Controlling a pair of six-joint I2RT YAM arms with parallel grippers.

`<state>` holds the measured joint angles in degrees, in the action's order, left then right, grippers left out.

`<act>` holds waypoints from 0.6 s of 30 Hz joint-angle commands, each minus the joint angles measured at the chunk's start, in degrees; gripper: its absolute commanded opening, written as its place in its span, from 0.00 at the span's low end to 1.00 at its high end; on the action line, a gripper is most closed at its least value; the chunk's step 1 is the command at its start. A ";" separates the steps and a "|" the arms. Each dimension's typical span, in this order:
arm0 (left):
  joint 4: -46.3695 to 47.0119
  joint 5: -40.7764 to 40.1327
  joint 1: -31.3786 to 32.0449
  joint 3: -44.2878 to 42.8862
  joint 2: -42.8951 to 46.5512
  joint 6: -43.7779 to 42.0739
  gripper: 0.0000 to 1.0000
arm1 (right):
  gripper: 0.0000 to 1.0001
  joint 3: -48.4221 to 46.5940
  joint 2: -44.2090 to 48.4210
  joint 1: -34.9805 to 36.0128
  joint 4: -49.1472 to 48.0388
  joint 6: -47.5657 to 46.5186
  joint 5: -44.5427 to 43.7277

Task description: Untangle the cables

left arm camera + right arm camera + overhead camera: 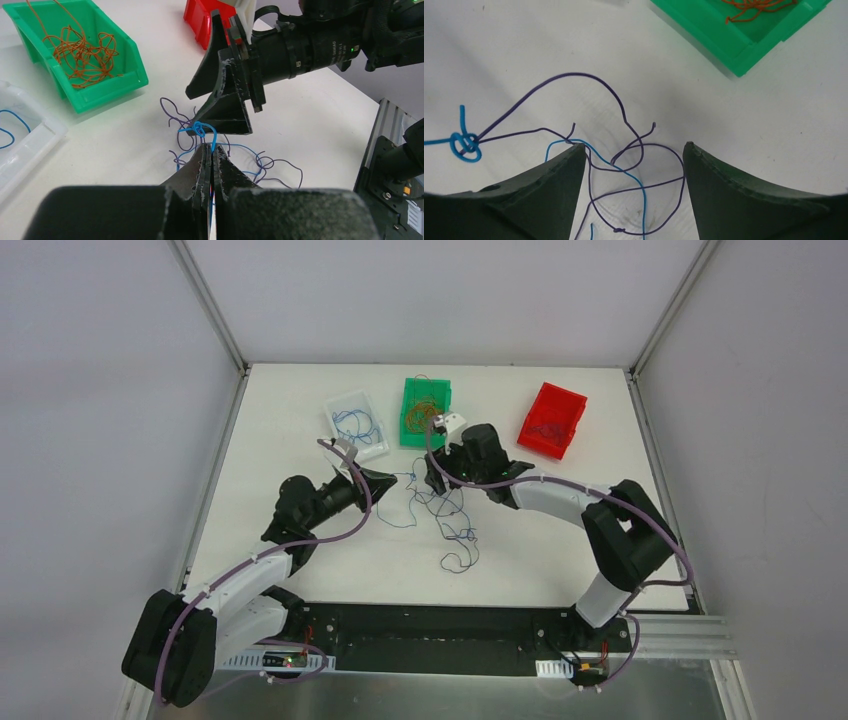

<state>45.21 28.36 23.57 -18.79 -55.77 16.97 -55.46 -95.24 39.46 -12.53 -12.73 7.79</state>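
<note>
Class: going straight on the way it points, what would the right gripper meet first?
Probably the thin dark purple wire loops crossed by a thin blue wire; depth unclear.

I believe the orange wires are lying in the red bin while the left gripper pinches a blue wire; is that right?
Not quite: the orange wires lie in the green bin, as the left wrist view shows. The left gripper does pinch a blue wire.
</note>
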 commanded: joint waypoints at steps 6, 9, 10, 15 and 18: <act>4.22 1.24 -0.02 0.38 0.96 -0.68 0.00 | 0.51 -8.69 -7.98 -0.30 -6.36 0.90 1.55; 2.46 -1.40 -0.05 0.33 1.31 -1.25 0.00 | 0.06 -7.63 -7.19 -2.40 -9.68 7.28 -0.59; 1.76 -2.46 -0.03 0.32 1.55 -1.46 0.00 | 0.00 -6.83 -6.44 -3.80 -10.74 10.56 -2.52; -5.08 -13.65 -0.09 0.27 3.63 -1.72 0.00 | 0.00 2.17 3.54 -15.28 -9.61 28.36 -14.04; -8.50 -21.46 -0.16 0.59 5.06 -1.00 0.00 | 0.00 7.99 11.66 -24.18 -4.20 36.13 -17.27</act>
<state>40.45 18.72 23.57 -18.74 -53.30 16.47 -53.60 -95.42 25.28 -19.66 8.01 -0.14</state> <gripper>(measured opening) 0.011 0.012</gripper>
